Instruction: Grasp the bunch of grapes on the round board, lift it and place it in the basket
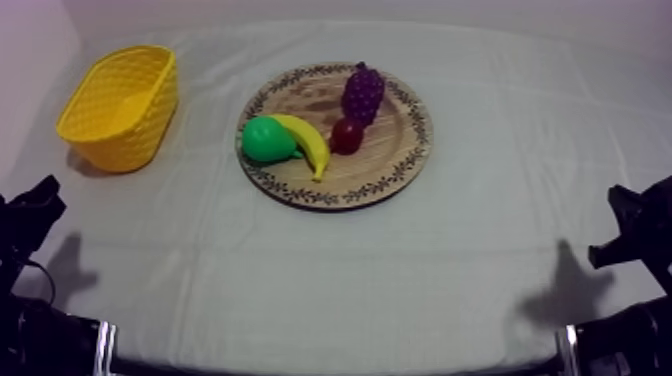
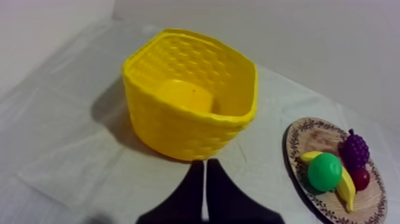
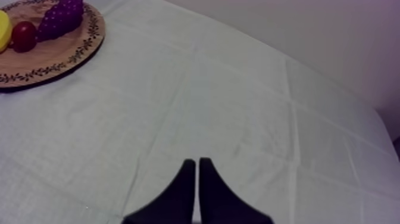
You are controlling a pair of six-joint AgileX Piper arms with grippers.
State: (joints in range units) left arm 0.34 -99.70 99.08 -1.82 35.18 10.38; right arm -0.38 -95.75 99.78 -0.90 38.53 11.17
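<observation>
Bunch of grapes (image 1: 362,92): purple, lying at the far side of the wooden board (image 1: 385,172), touching the small red fruit (image 1: 346,136) just in front of it.
Board: round with a patterned rim, flat on the grey-white cloth (image 1: 480,270) near its middle.
Other fruit: a banana (image 1: 310,146) curves against a green pear (image 1: 265,140); both lie on the board, beside the red fruit.
Yellow basket (image 1: 118,105): upright at the left, well apart from the board.
Left gripper (image 2: 205,161): clenched on nothing, fingers together as a narrow wedge, pointing at the basket.
Right gripper (image 3: 197,159): clenched on nothing, over bare cloth, well apart from the board.
</observation>
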